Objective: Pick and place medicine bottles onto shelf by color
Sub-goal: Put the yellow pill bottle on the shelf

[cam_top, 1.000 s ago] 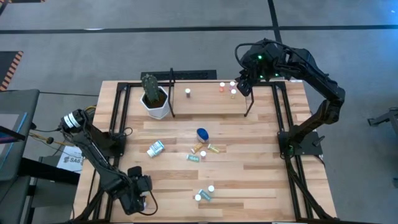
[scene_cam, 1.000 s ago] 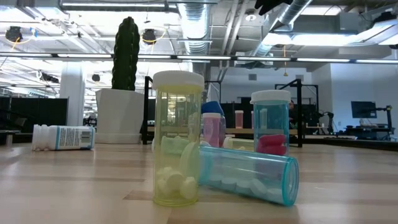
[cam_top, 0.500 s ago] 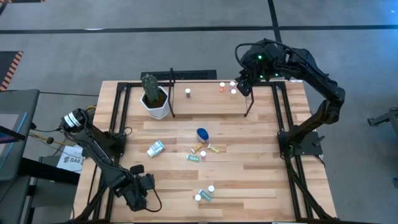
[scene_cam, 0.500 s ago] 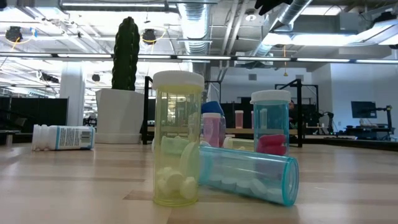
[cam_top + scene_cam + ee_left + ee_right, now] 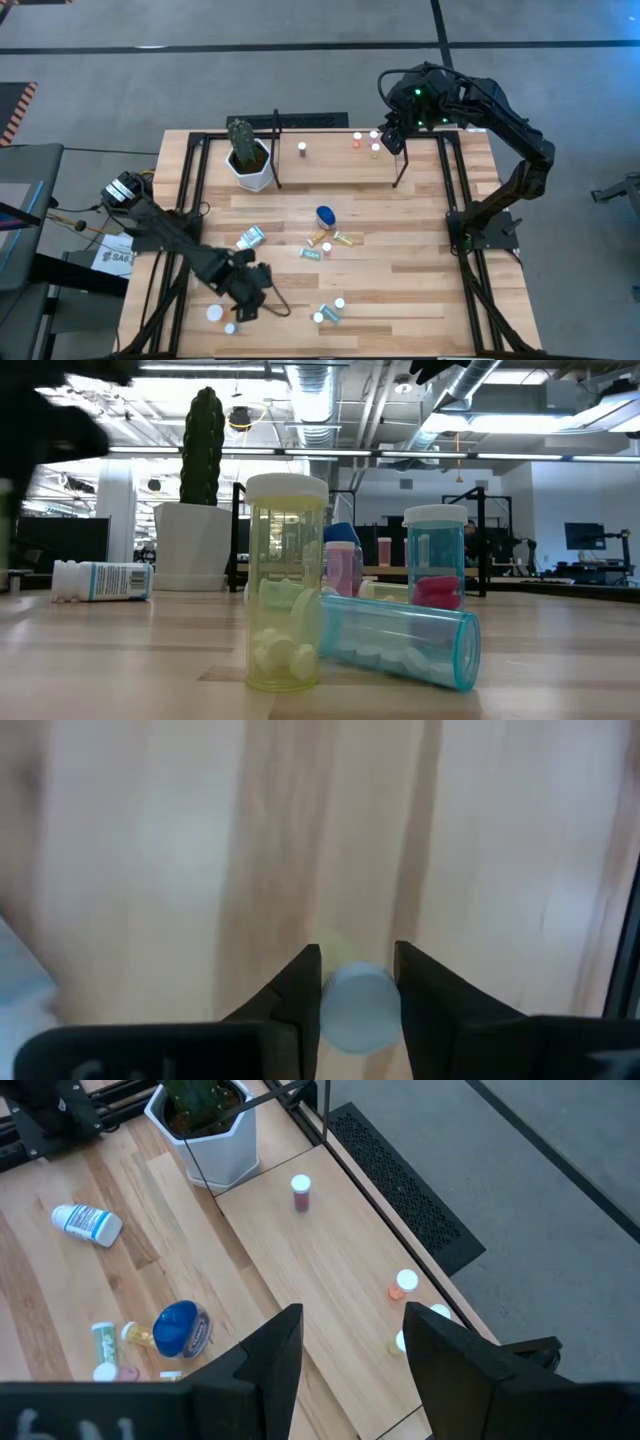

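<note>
My left gripper hangs over the table's near left part, shut on a small white-capped bottle with a yellowish body. Two white-capped bottles stand just left of it. My right gripper waits open and high over the shelf at the far edge. On the shelf stand a pink bottle and an orange one. A blue rounded bottle, a white bottle lying on its side and several small ones lie mid-table. My left gripper pinches the bottle's white cap between its two fingers, one on each side. The fingers come steeply from above, pointing down. The bottle stands upright under them; whether its bottom is clear of the table cannot be seen.
A white pot with a cactus stands at the far left beside the shelf's black posts. A yellow bottle stands by a teal bottle lying flat in the near middle. Black rails run along both table sides.
My left gripper has swung from the near left corner toward the table's right and a little toward the far edge. Two white-capped bottles that it covered now show. In the low view its arm has come in as a dark blur at the left.
</note>
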Controlling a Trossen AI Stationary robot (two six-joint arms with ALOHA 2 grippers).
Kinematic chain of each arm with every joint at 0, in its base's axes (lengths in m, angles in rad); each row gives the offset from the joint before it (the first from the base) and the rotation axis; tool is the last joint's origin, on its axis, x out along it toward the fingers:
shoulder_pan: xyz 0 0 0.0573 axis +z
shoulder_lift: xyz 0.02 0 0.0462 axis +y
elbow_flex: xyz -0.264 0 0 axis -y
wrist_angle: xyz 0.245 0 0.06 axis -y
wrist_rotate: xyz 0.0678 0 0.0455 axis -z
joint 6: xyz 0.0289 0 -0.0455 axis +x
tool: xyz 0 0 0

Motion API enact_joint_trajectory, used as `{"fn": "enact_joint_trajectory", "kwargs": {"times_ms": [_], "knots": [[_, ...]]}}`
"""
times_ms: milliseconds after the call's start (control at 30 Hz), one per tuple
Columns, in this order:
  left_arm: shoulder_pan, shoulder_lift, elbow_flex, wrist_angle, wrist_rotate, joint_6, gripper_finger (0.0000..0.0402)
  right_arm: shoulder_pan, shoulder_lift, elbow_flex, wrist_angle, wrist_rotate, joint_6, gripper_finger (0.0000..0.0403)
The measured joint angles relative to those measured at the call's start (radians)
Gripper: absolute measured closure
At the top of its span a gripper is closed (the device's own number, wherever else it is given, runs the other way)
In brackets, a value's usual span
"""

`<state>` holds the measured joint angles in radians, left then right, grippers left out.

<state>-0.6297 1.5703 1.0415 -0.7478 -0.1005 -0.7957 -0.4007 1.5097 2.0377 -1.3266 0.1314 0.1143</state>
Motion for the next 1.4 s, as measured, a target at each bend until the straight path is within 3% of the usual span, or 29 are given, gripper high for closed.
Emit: {"fn": "enact_joint_trajectory", "kwargs": {"times_ms": [700, 1400], "knots": [[0.547, 0.0, 0.216, -0.015, 0.04, 0.43, 0.0319, 0.0, 0.0, 0.0, 0.0, 0.0, 0.0, 0.0207], [0.844, 0.002, 0.323, -0.044, 0.063, 0.944, 0.0319, 0.0, 0.0, 0.0, 0.0, 0.0, 0.0, 0.0207]]}}
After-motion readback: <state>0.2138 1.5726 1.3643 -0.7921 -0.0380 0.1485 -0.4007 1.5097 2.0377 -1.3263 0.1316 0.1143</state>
